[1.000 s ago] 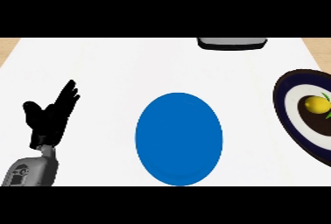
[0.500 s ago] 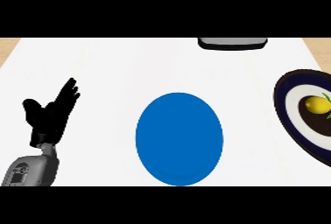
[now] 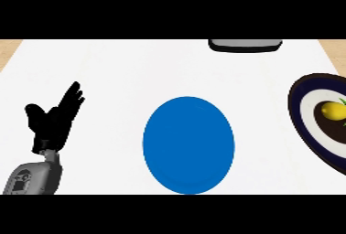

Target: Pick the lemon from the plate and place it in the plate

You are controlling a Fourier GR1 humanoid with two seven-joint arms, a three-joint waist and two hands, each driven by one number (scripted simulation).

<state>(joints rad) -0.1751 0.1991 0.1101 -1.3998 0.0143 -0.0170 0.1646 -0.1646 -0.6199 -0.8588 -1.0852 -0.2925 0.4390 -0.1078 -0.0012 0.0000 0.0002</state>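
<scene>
Head view | left hand rests at left of white table, fingers straight and spread, pointing far | lemon on dark ringed plate at right edge | blue plate at centre, bare | grey object at far edge

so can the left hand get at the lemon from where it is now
Probably not easily: the left hand rests open at the counter's left side, while the lemon sits on the dark plate at the far right, beyond the blue plate.

Kitchen — white counter, plates
</scene>
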